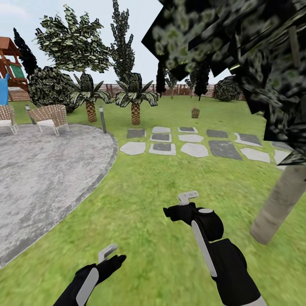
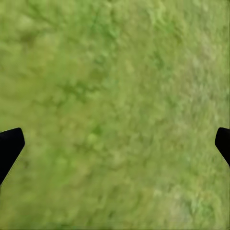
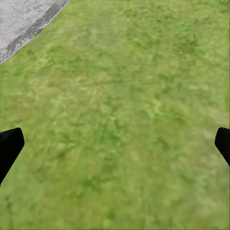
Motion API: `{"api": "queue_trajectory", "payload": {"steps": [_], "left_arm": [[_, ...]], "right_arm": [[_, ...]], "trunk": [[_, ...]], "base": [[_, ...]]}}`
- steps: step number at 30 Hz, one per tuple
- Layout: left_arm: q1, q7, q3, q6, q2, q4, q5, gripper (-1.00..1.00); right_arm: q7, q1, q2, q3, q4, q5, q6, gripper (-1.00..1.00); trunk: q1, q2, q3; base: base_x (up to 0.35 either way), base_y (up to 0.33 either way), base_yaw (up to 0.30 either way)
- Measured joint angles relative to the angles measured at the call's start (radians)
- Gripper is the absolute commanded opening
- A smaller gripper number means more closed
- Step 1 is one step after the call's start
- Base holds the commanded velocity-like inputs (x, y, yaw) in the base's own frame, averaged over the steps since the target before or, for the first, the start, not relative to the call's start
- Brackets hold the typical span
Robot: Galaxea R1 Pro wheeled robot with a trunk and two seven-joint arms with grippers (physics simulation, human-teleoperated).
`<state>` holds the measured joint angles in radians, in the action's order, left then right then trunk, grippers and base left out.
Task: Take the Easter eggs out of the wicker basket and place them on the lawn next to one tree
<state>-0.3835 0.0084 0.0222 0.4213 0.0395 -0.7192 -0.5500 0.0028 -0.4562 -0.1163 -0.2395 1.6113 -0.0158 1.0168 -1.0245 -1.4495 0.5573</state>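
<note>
head view puts the wicker basket [image 1: 195, 112] far off at upper centre on the lawn [image 1: 140, 191], a pale-trunked tree [image 1: 278, 204] at right. left gripper [image 1: 111, 254] and right gripper [image 1: 180, 205] hang spread, empty; judging by this, every egg is yet to be moved.

gravel patio [image 1: 46, 170], stepping stones [image 1: 195, 142], wicker chairs [image 1: 50, 117], palms [image 1: 135, 100]

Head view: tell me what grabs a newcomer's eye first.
The pale tree trunk leaning up at the right under dark blurred leaves stands out most. Next is the grey gravel patio at the left, with stepping stones crossing the lawn beyond. Far back, past the stones, a small brown basket sits on the grass.
</note>
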Motion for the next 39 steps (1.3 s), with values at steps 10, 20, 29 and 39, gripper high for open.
{"api": "queue_trajectory", "payload": {"steps": [10, 20, 29, 39], "left_arm": [[0.0, 0.0, 0.001, 0.001, 0.0, 0.001, 0.0, 1.0], [0.0, 0.0, 0.001, 0.001, 0.0, 0.001, 0.0, 1.0], [0.0, 0.0, 0.001, 0.001, 0.0, 0.001, 0.0, 1.0], [0.0, 0.0, 0.001, 0.002, 0.0, 0.001, -0.001, 1.0]], "right_arm": [[0.0, 0.0, 0.0, 0.0, 0.0, 0.0, 0.0, 1.0], [0.0, 0.0, 0.0, 0.0, 0.0, 0.0, 0.0, 1.0], [0.0, 0.0, 0.0, 0.0, 0.0, 0.0, 0.0, 1.0], [0.0, 0.0, 0.0, 0.0, 0.0, 0.0, 0.0, 1.0]], "trunk": [[0.0, 0.0, 0.0], [0.0, 0.0, 0.0], [0.0, 0.0, 0.0], [0.0, 0.0, 0.0]], "base": [[0.309, 0.132, 0.0], [0.299, 0.147, -0.07], [0.288, 0.153, -0.037], [0.271, 0.164, -0.002]]}}
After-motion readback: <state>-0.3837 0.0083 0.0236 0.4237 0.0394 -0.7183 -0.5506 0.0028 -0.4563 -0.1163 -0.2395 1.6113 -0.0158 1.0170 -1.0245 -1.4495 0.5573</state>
